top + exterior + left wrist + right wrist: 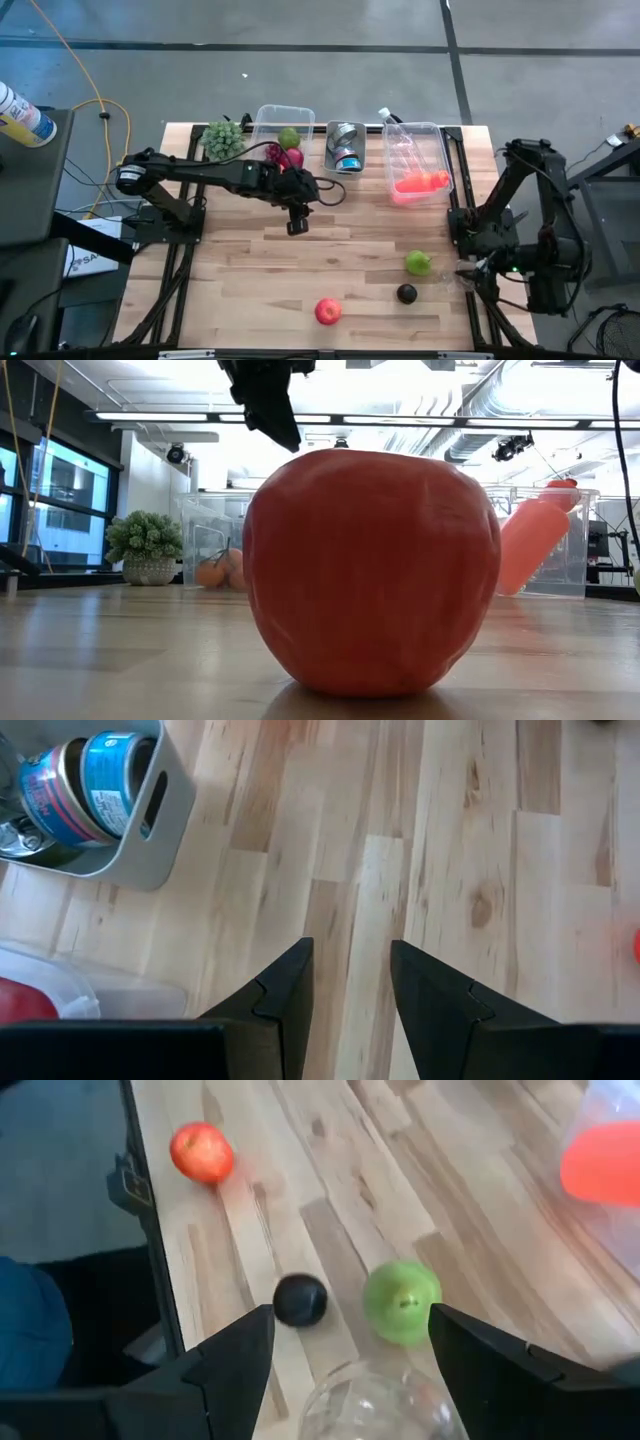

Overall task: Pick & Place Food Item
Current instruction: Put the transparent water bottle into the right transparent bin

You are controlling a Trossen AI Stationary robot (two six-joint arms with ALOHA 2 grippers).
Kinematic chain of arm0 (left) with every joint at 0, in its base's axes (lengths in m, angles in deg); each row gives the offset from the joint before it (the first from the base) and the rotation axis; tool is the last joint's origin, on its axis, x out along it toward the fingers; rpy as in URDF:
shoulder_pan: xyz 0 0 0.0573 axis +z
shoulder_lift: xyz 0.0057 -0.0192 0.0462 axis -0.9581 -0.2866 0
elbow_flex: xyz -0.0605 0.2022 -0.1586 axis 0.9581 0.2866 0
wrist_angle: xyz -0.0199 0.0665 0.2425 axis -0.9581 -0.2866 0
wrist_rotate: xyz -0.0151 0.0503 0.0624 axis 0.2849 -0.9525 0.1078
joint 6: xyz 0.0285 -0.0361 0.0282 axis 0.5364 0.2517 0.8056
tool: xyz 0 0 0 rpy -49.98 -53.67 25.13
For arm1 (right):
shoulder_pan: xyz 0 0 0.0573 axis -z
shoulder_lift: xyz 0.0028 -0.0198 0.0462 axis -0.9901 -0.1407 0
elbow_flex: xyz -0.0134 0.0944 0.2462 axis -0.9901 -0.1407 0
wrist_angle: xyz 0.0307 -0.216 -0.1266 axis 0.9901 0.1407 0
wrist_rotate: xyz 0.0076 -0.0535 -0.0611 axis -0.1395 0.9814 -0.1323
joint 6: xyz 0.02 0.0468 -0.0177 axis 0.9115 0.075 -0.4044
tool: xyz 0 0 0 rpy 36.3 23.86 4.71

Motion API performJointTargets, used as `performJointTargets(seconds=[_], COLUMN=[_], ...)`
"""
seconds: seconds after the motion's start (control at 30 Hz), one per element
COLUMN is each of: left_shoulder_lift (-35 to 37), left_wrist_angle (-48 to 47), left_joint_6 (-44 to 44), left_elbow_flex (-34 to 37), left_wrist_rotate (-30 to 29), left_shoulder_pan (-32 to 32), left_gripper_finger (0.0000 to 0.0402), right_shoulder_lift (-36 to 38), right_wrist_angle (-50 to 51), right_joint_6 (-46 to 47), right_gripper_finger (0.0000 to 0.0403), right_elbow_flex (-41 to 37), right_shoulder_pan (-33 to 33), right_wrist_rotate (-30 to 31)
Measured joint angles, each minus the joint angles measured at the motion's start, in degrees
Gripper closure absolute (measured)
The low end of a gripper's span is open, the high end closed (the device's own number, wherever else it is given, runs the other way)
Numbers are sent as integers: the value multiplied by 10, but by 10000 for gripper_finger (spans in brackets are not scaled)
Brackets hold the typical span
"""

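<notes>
A grey tray [330,160] holding tins [347,158] sits just beyond the left gripper [297,227]; a potted plant [223,138] stands farther away.

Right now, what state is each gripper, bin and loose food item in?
left gripper: open, empty, above bare table
right gripper: open, clear plastic item between its fingers, at the table's right edge
red apple: loose on table
green apple: loose on table
dark fruit: loose on table
left clear bin: holds fruit
grey tray: holds cans
right clear bin: holds an orange bottle

Wood table [240,280] w/ red apple [327,311], bins [345,148]
</notes>
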Motion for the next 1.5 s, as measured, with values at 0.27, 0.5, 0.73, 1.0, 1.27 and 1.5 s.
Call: performJointTargets(seconds=[0.27, 0.5, 0.73, 1.0, 1.27, 1.5], left_shoulder_lift=[0, 0, 0, 0, 0, 0], left_wrist_angle=[0, 0, 0, 0, 0, -3], left_joint_6=[0, 2, 2, 2, 1, 0], left_elbow_flex=[0, 0, 0, 0, 0, 0], left_wrist_rotate=[0, 0, 0, 0, -1, -1], left_shoulder_pan=[-18, -25, -25, -25, -28, -28], left_gripper_finger=[275, 275, 275, 275, 275, 275], right_shoulder_lift=[-3, -3, -2, 26, 60, 62], right_wrist_angle=[-2, 0, 0, 0, -2, -1], right_joint_6=[2, 25, 53, 55, 87, 103], right_gripper_finger=[144, 144, 144, 144, 144, 144], right_elbow_flex=[-4, -4, -5, -13, -59, -70], right_shoulder_pan=[-17, -18, -18, -16, -16, -15], right_wrist_rotate=[32, 27, 27, 22, 35, 6])
